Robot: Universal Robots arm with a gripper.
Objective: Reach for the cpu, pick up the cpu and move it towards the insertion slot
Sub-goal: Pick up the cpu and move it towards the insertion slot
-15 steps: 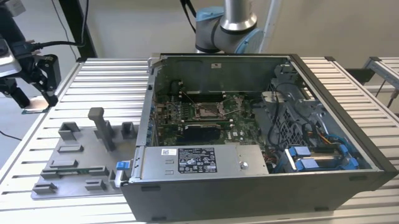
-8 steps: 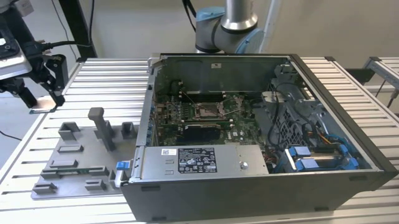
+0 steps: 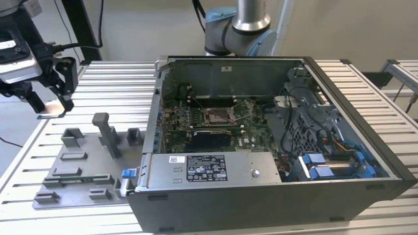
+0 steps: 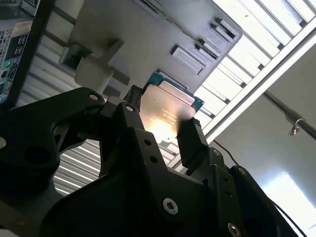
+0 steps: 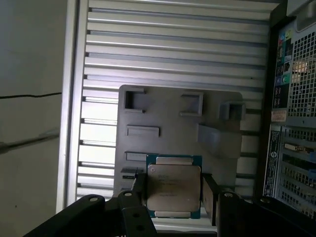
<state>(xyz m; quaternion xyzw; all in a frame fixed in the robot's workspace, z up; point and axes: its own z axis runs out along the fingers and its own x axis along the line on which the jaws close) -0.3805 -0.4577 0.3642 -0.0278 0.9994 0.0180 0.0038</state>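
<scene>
In the exterior view, we see the gripper [image 3: 51, 108] at the exterior view's left, above the grey tray [image 3: 85, 166]. The open case's wall [image 3: 156, 112] stands between it and the insertion slot [image 3: 216, 116]. In the second wrist view, the jaws pinch the cpu [image 4: 165, 111] by opposite edges. In the first wrist view, the cpu hangs over the tray, beside the case's rear panel [image 5: 291, 98].

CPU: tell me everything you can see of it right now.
The cpu is a thin square chip: silvery-grey metal lid, glaring with reflected light, on a teal-green board whose edge shows around it in both wrist views. The pincer is shut on it, black fingers pressing two opposite sides. It lies roughly flat, lid toward the wrist, held in the air over the slatted table near the grey tray. Nothing else touches it.
</scene>
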